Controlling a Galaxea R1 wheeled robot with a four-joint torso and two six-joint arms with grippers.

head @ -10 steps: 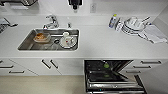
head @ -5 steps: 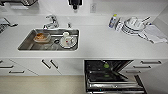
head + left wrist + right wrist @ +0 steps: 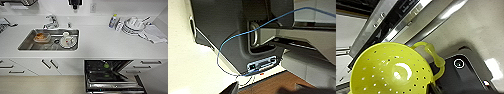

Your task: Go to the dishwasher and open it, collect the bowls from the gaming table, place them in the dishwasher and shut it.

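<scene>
The dishwasher (image 3: 112, 82) stands open under the white counter, its door folded down and its dark racks showing. A small lime-green bowl (image 3: 106, 65) sits in the rack, with a second green patch (image 3: 106, 75) just below it. In the right wrist view a lime-yellow perforated bowl (image 3: 391, 70) with a loop handle hangs close before the camera. It is held in my right gripper (image 3: 432, 87), in front of the dishwasher's steel door edge (image 3: 411, 22). The gaming table is out of view.
The steel sink (image 3: 27, 45) holds an orange dish (image 3: 41, 37) and white crockery (image 3: 67, 40). Stacked white plates (image 3: 133, 25), a bottle (image 3: 113, 20) and a cloth (image 3: 155, 33) lie on the counter's right. White drawers (image 3: 150, 63) flank the dishwasher. My dark base and a blue cable (image 3: 230, 40) are in the left wrist view.
</scene>
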